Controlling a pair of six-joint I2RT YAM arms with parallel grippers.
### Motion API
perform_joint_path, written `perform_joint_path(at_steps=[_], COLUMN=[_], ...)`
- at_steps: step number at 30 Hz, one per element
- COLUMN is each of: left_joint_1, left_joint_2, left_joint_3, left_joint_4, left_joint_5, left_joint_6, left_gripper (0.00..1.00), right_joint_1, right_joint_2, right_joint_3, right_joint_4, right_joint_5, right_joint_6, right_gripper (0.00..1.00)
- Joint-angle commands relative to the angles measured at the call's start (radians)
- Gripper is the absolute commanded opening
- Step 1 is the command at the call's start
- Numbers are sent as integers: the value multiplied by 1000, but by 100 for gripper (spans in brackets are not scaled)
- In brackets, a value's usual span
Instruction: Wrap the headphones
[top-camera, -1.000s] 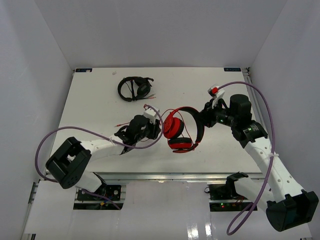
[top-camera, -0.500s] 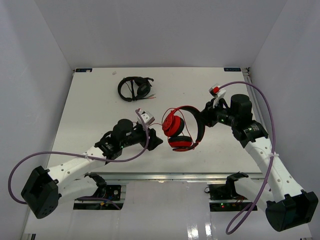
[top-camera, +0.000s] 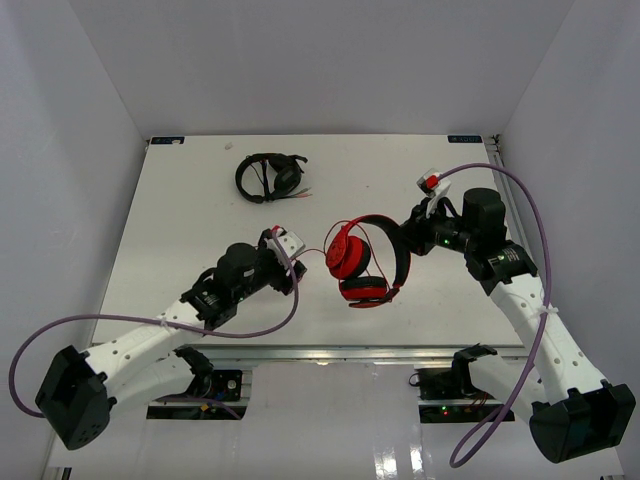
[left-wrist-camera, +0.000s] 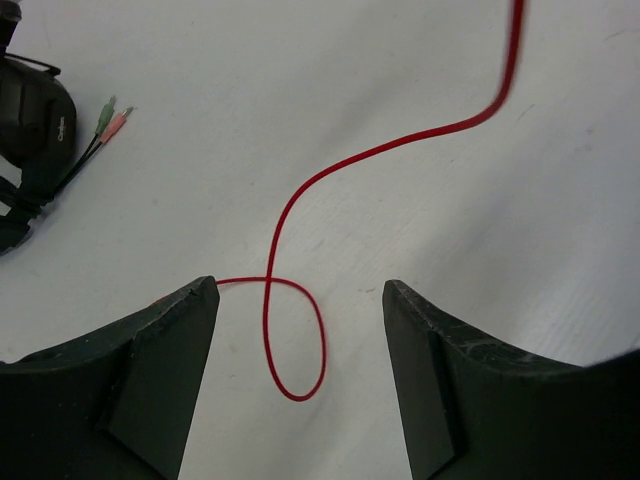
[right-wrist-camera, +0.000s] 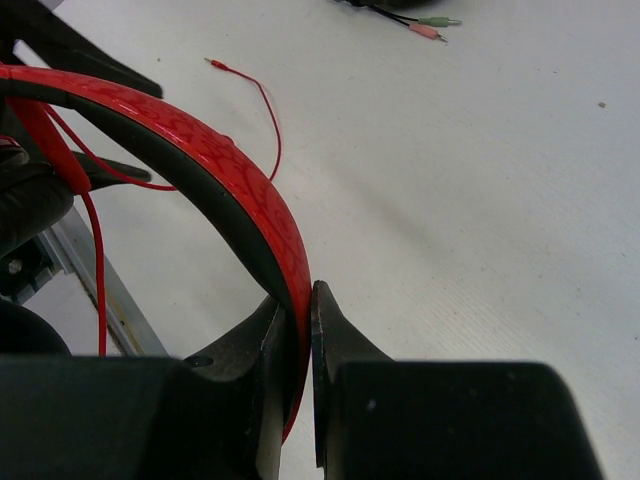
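Left arm runs low from the near-left corner, diagonally toward the centre; left gripper (top-camera: 287, 258) sits just left of the headphones (top-camera: 360, 265), clear of them; wrist view: its fingers (left-wrist-camera: 170, 360) stand wide apart, aimed nearly level, only slightly down, well above the table (top-camera: 180, 200), nothing clamped; a small loop of the cable (left-wrist-camera: 268, 283) lies on the table in the gap; one strand runs off under the finger on the left of that view, can't tell if it touches.

Right arm comes up the right side from the near-right corner, elbow bent, wrist turned left; right gripper (top-camera: 410, 236) is clamped on the headband (right-wrist-camera: 190, 140), a finger pressed on each face, band edge-on between them.

Headphones are right of centre, in the near half; one ear cup faces left, the other is nearer, just below it; band arcs right into the right gripper; can't tell whether the cups rest on the table.

Materials: headband glossy red outside with a faint embossed pattern, black lining inside; cable thin, red, smooth, curving from the loop off to the far right; its slim plug (right-wrist-camera: 212, 63) lies free on the table; gripper fingers matte black, scuffed, wedge-shaped; table matte white, faintly speckled.

Black headphones (top-camera: 268, 177) lie far-left, well apart, with green and pink jack plugs (left-wrist-camera: 112, 118) beside them.
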Motion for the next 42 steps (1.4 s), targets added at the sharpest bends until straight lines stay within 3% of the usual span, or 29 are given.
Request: perform_joint_path(at_steps=[1,6,10,11,15,21,32,42], left_joint_1=[54,103,117,122,143,145,102,-166], left_joint_2=[139,238,309,319,326,317,289,416], left_joint_3=[-9,0,4,0,-27,-68,-122,20], left_joint_4=[100,196,193,191,191,189,367,334], left_joint_5=[-56,104,96,87,140,227,322,114], left_joint_6=[147,134,130,127,101,25,-310,-362], left_gripper=[78,76,70,65,32,6,7,6], right_joint_1=[-6,-10,-16,-18,-23,-33,-39,-38], right_joint_2=[-11,-17,-19,-18,-9,22,149,167], right_joint_3=[50,48,53,54,65,100,212,166], right_joint_4=[37,35,35,35,35,39,103,163], right_joint_5=[-109,-134,-136,-139,-139,-144,-69,398], right_joint_6=[-18,-29,-26,-23,-16,15,270,461], right_gripper=[8,8,8,8,8,8,8,8])
